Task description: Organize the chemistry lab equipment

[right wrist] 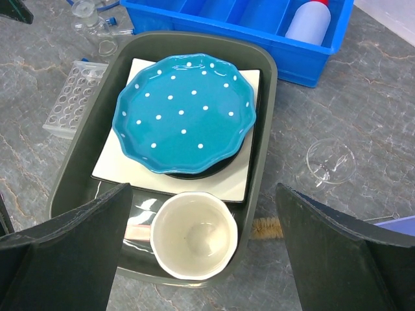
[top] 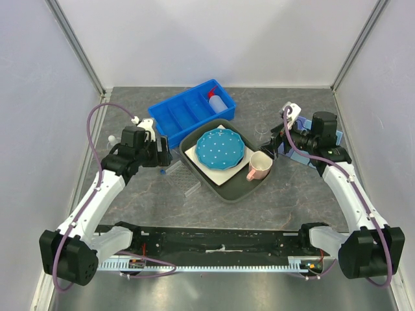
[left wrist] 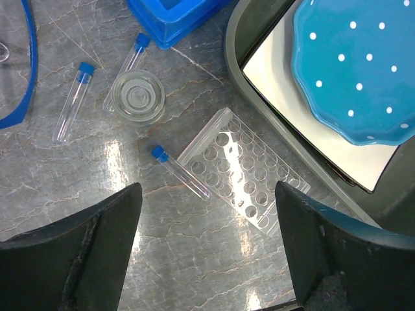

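The lab pieces lie scattered on the grey marbled table (top: 292, 201) around a dark tray (right wrist: 267, 91). In the left wrist view three blue-capped vials lie flat: one at upper left (left wrist: 71, 102), one (left wrist: 127, 65) touching the upper left of a round clear glass vessel (left wrist: 137, 97) seen from above, and one (left wrist: 181, 172) at centre, just beside the near corner of a clear rack (left wrist: 243, 170). The rack lies flat, close along the tray's left wall. Part of the blue goggles (left wrist: 24, 78) shows at the far left edge. A blue bin (top: 188, 113) sits in the upper middle of the top view, and the white squeeze bottle with red nozzle (top: 219, 100) lies in its right-hand compartment. In the right wrist view a clear beaker (right wrist: 331, 162) stands right of the tray, apart from it, and a small brush (right wrist: 266, 228) lies just beside the tray's lower right corner (only its bristled end is plain). Inside the tray a blue white-dotted plate (right wrist: 185, 113) rests on a white square plate (right wrist: 243, 178), with a pink mug (top: 260, 165) upright at the near end. The left gripper (left wrist: 206, 207) hangs over the bare table to the upper left of the rack in the top view, fingers spread wide and holding nothing. The right gripper (right wrist: 202, 201) hangs above the mug, fingers likewise wide apart and empty.
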Controlling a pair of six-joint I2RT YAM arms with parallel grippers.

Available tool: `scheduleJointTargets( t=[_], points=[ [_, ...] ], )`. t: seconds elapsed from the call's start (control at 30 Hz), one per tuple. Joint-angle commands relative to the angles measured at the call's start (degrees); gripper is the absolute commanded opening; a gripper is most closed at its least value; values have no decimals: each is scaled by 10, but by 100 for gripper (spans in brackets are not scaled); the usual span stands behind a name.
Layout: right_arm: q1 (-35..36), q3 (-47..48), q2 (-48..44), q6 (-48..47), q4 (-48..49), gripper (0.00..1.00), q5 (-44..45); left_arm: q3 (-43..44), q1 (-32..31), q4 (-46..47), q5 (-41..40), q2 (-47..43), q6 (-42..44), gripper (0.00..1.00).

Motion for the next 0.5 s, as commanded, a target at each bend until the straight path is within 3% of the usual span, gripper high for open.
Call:
scheduleJointTargets(
  t=[0.0,0.47],
  points=[
    [-2,-4,10,-2,18,98,-11,12,2,14,12,-22,43,89],
    [-24,-9,32,-7,20,98,1,-37,2,43,10,-70,69,89]
  ],
)
